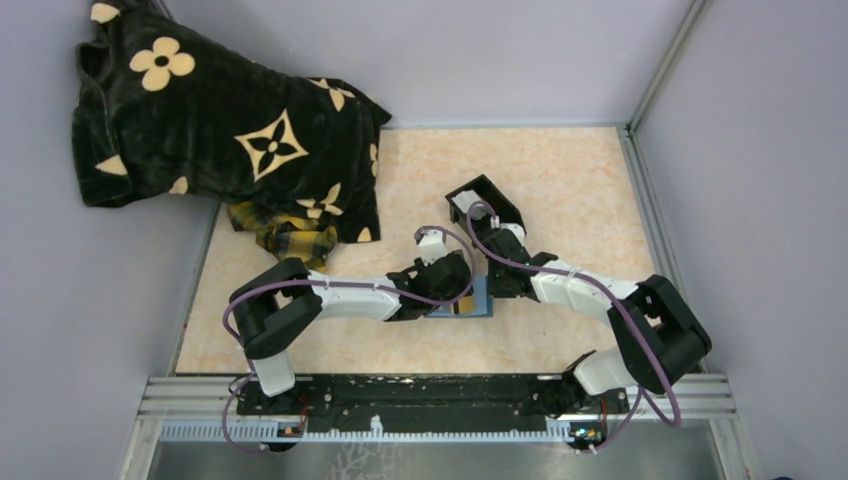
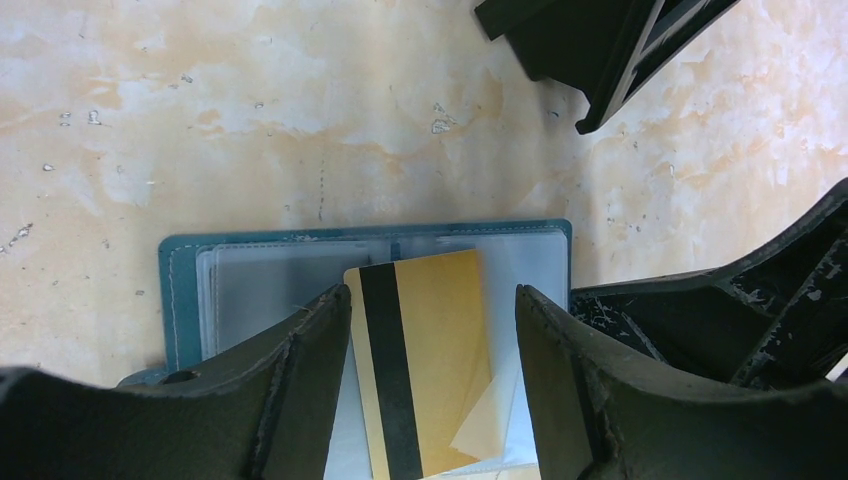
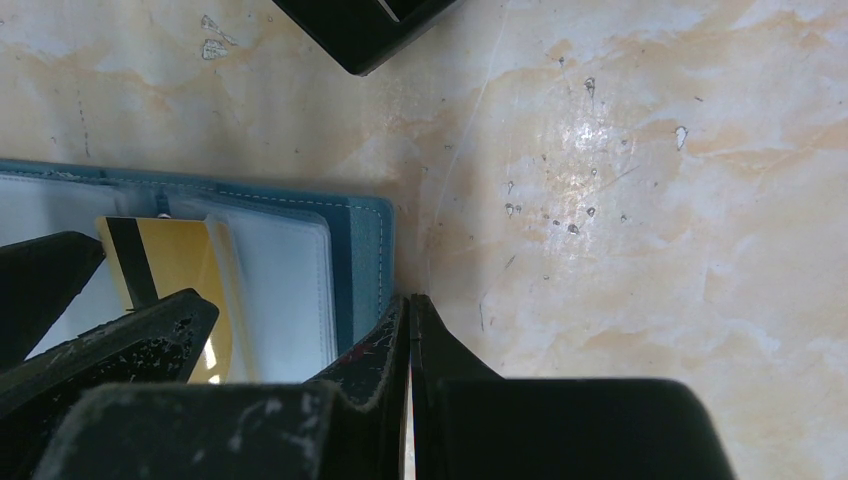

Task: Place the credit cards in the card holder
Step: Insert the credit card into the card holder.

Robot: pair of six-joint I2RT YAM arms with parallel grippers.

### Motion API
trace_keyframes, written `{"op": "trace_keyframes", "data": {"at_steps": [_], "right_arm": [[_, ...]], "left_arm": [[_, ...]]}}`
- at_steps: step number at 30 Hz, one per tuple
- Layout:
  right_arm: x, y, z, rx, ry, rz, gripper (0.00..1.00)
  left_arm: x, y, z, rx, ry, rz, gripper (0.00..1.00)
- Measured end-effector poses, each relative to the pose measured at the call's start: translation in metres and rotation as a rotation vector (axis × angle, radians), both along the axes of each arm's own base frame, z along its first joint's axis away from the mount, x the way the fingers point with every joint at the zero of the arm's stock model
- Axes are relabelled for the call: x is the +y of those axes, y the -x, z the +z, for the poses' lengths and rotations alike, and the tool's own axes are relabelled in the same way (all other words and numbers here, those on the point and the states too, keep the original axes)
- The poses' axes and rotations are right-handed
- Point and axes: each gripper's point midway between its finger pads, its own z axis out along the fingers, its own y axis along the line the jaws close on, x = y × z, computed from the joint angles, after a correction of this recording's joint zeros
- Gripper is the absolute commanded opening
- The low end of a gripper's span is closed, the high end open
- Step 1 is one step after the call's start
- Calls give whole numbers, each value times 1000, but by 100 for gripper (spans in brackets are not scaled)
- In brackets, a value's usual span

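The blue card holder [image 2: 180,290] lies open on the table, its clear sleeves facing up; it also shows in the top view [image 1: 478,305] and the right wrist view [image 3: 365,255]. A gold card with a black stripe [image 2: 435,350] lies on the sleeves, one corner under a clear flap; it also shows in the right wrist view [image 3: 175,255]. My left gripper [image 2: 432,310] is open, its fingers on either side of the card without gripping it. My right gripper [image 3: 410,305] is shut and empty, its tips at the holder's right edge. Other, white cards show in the black box.
A black open-topped box [image 1: 487,203] stands just behind the grippers, also in the left wrist view [image 2: 610,40]. A black blanket with cream flowers [image 1: 220,130] and a plaid cloth [image 1: 285,238] lie at the back left. Grey walls enclose the table.
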Motion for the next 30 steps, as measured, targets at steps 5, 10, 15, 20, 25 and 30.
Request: {"op": "trace_keyframes", "data": {"at_steps": [5,10,15,20,25,30], "right_arm": [[0,0,0,1,0,0,0],[0,0,0,1,0,0,0],[0,0,0,1,0,0,0],[0,0,0,1,-1,1,0],[0,0,0,1,-1,1,0],[0,0,0,1,-1,1,0]], "left_arm": [[-4,-1,3,-2,8,-6,68],[-5,0,4,-2,11,-10,68],[-6,2,4,-1,7,-16,69],[1,5,11,-14,4,-8,69],[13,6,26,-46,9,15,65],[23,9,19,-48,-51,27,39]]}}
